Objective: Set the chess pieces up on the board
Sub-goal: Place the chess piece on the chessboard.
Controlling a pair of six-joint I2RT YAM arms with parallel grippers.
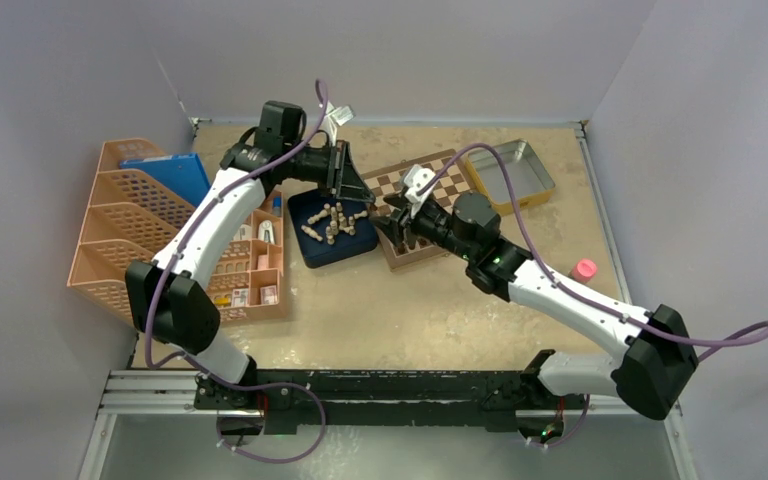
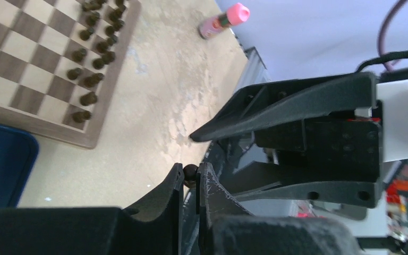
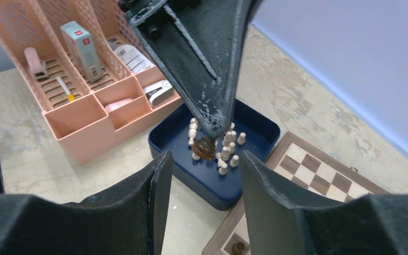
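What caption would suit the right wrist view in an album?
Left gripper pinching a dark chess piece, seen past the right gripper's open fingers; blue tray of pale pieces behind.

board (image 1: 442,178) is showing tan and dark-brown checks with a plain light-wood border | chess pieces (image 2: 88,81) on it are showing dark brown | loose pieces (image 1: 335,222) are showing pale cream | tray (image 1: 318,253) is showing dark blue | far-right tin (image 1: 509,172) is showing silver | left organiser (image 1: 122,234) is showing peach | table (image 1: 410,310) is showing mottled beige
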